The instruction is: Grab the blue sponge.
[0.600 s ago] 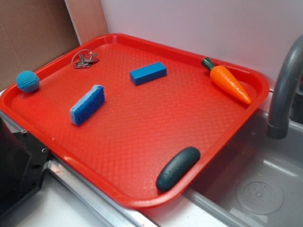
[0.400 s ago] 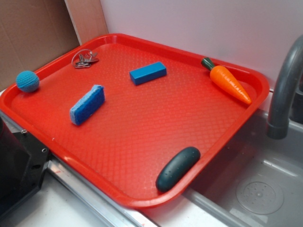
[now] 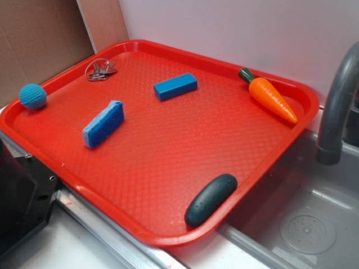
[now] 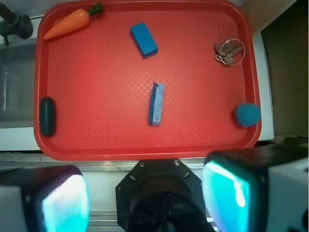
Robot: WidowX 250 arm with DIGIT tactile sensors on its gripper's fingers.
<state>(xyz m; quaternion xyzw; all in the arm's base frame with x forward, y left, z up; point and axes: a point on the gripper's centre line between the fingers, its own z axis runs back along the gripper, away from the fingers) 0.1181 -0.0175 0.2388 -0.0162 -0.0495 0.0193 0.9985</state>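
Blue sponge (image 4: 156, 104), the soft rectangular royal-blue one with a paler, porous whitish layer along one side, lies on its narrow edge on the textured red plastic tray (image 3: 168, 168), roughly at the tray's middle and a little toward its near-left part in the exterior view. My gripper (image 4: 145, 198) hangs high above the tray's near rim, well apart from the sponge, jaws spread wide with nothing between them; only the two blurred fingers (image 4: 65, 203) show at the bottom of the wrist view. The main risk I see is mistaking my target: the smooth, hard-edged solid blue block (image 3: 175, 86) sits farther in on the tray from the sponge, the same colour and a similar shape, and a descent aimed by colour alone could end on it. The teal crocheted ball (image 3: 32, 96) at the tray's left rim is a lesser decoy. The sponge stands thin and tall, so if I come down off-centre, one finger could tip it flat or push it across the tray instead of straddling it. My jaws must also line up across its thin width; closing along its length would likely miss. Being soft, it may squash and slip if I close shallowly.
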